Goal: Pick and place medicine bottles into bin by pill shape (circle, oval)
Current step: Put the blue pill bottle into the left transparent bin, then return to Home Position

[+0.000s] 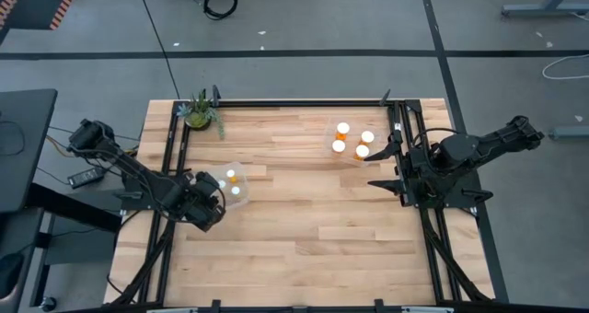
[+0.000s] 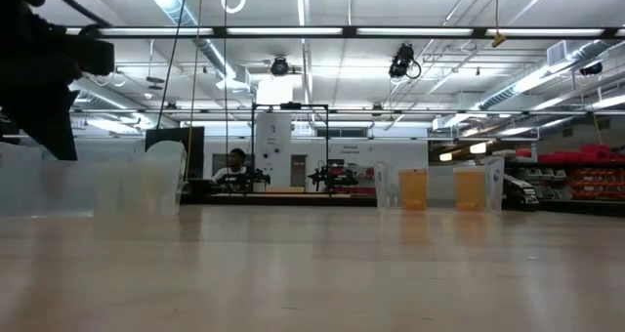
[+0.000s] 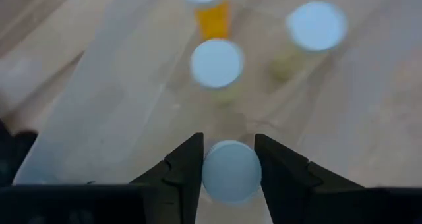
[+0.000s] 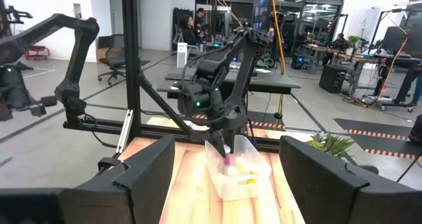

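Note:
My left gripper (image 1: 212,202) (image 3: 229,145) is shut on a white-capped medicine bottle (image 3: 231,171) at the near edge of the left clear bin (image 1: 230,186). Three more white-capped bottles stand in that bin, one with an orange body (image 3: 214,20), one in the middle (image 3: 216,62), and one farther off (image 3: 316,25). The right clear bin (image 1: 354,143) holds several orange bottles with white caps. My right gripper (image 1: 385,168) (image 4: 224,178) is open and empty beside the right bin. My left gripper pinches the bottle's round white cap (image 3: 212,174) between its two fingers, one on each side. The fingers point down from above. The cap hides the bottle's body, and I cannot tell whether the bottle rests on the bin's floor or hangs clear.
A small potted green plant (image 1: 200,112) stands at the far left corner of the wooden table (image 1: 304,230). Black frame rails run along the table's left and right sides. People sit at desks in the room beyond.

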Tool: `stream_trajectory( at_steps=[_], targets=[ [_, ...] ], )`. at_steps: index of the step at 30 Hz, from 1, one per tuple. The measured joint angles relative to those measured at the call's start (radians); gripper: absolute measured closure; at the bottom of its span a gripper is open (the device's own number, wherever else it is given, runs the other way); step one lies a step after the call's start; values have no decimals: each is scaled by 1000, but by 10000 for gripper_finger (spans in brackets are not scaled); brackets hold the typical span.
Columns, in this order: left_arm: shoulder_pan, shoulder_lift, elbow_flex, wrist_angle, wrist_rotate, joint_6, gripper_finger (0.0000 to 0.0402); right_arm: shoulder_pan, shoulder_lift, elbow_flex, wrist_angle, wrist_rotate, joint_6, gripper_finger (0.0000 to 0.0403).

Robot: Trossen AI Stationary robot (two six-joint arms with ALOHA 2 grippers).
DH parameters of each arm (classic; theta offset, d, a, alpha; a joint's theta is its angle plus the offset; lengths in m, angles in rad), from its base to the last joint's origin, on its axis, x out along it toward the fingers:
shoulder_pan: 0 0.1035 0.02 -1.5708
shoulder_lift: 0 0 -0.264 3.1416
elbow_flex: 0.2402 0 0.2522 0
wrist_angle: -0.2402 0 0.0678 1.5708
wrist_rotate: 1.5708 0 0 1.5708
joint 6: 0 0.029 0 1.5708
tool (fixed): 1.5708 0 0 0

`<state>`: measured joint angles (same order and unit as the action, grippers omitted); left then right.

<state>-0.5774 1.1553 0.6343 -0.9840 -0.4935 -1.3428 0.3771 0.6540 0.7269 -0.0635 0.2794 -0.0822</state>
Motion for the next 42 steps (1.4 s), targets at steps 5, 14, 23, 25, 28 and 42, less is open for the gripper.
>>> stream_trajectory(
  at_steps=[5, 14, 23, 25, 28, 42],
  targets=[
    [0, 0, -31, 8, 0, -90, 251, 0, 0, 0, 0, 0, 0, 122],
    [0, 0, -35, 44, 3, -88, 265, 0, 0, 0, 3, 0, 0, 122],
    [0, 0, -35, 44, 8, -93, 234, 0, 0, 0, 3, 0, 0, 122],
    [0, 0, -35, 44, 8, -90, 220, 0, 0, 0, 3, 0, 1, 122],
    [0, 0, -35, 35, 8, -86, 199, 0, 0, 0, 3, 0, 1, 122],
    [35, 0, 95, -97, 20, 22, 169, 0, 0, 0, 3, 30, 2, 122]
  ],
)
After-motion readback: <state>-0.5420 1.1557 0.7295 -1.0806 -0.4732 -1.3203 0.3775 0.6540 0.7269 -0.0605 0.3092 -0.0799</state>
